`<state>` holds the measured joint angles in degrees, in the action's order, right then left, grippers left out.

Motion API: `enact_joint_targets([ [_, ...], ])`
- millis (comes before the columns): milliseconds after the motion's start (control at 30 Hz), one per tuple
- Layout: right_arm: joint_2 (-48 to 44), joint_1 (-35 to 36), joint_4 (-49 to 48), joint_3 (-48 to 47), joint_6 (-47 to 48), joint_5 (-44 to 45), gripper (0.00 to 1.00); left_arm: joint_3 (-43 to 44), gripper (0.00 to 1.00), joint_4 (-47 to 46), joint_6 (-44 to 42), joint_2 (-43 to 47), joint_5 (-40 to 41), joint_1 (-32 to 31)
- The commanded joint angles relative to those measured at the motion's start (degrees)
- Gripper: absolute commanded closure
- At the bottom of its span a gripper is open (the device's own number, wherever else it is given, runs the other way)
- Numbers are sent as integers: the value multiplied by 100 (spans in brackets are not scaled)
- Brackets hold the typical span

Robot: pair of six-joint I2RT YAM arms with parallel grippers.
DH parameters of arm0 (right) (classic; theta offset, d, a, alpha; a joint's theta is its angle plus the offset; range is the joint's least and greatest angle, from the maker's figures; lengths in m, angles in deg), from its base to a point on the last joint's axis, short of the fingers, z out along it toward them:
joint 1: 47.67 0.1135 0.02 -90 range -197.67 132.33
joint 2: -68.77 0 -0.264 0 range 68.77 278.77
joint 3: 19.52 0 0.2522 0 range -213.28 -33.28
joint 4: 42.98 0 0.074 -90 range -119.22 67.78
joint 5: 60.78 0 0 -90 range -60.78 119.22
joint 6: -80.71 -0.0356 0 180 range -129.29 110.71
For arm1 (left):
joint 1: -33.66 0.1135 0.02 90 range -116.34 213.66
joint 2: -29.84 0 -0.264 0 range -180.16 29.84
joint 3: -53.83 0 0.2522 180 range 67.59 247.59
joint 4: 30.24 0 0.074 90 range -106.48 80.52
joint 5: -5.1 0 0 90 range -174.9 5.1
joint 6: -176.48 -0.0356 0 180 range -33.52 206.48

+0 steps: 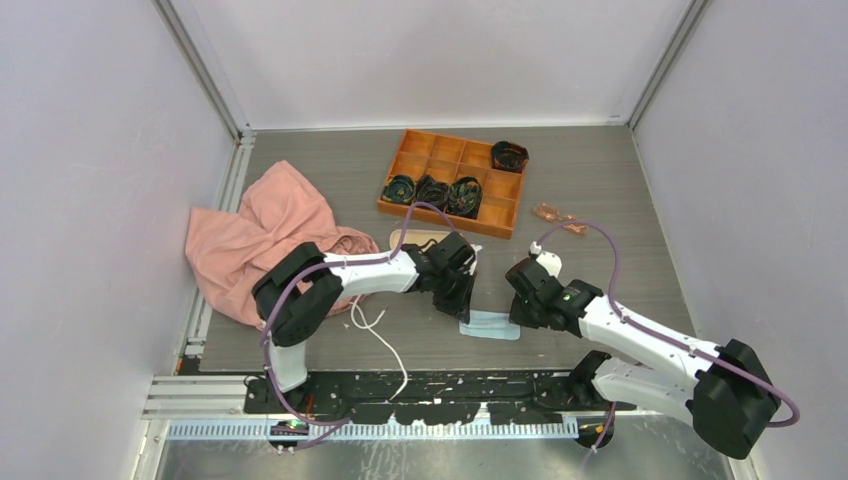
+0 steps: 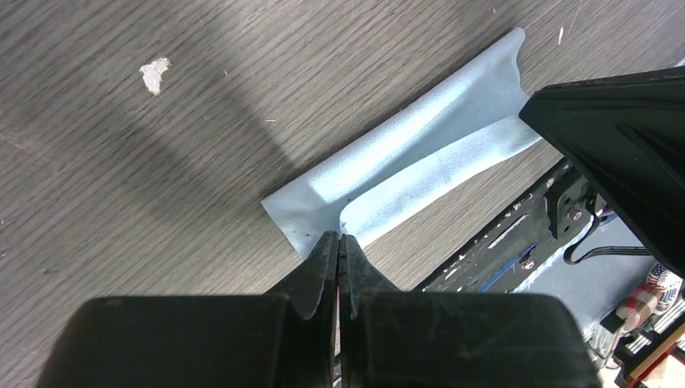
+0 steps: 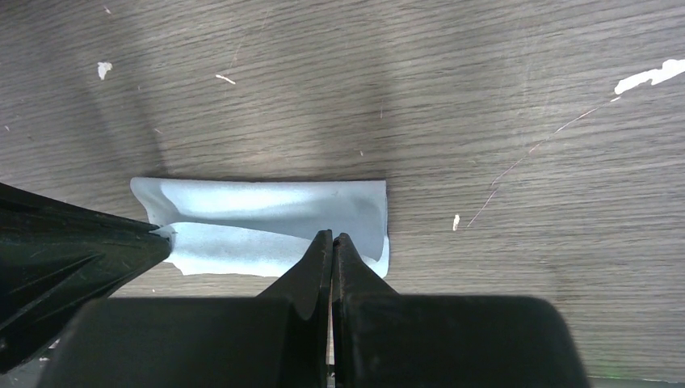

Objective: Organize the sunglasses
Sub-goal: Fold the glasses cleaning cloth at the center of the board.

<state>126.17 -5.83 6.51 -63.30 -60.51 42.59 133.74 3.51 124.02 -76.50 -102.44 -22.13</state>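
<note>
Two hands work one light blue cloth [image 3: 266, 206], half-folded on the table [image 1: 620, 200], apparently doubling it lengthwise. The left hand [image 2: 339, 242] and right hand [image 3: 331, 241] each have fingers pressed together, pinching its near edge at opposite ends. The sunglasses [image 1: 557, 215] lie untouched far right, beside the orange tray [image 1: 445, 221].

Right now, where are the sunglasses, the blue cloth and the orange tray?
sunglasses [image 1: 555, 215], top view, middle of the frame
blue cloth [image 3: 275, 206], right wrist view, its upper fold
orange tray [image 1: 440, 221], top view, its near wall
</note>
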Motion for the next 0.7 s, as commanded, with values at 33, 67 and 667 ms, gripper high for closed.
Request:
enact_joint_targets([
  [33,-18,69,23,23,-156,166,99,-41,100,-91,61,158,-12,-36],
  [67,-27,68,8,58,-182,154,99,-41,99,-92,65,158,-13,-39],
  [667,-253,88,171,-59,-309,102,67,188,69,600,9,597,747,-143],
])
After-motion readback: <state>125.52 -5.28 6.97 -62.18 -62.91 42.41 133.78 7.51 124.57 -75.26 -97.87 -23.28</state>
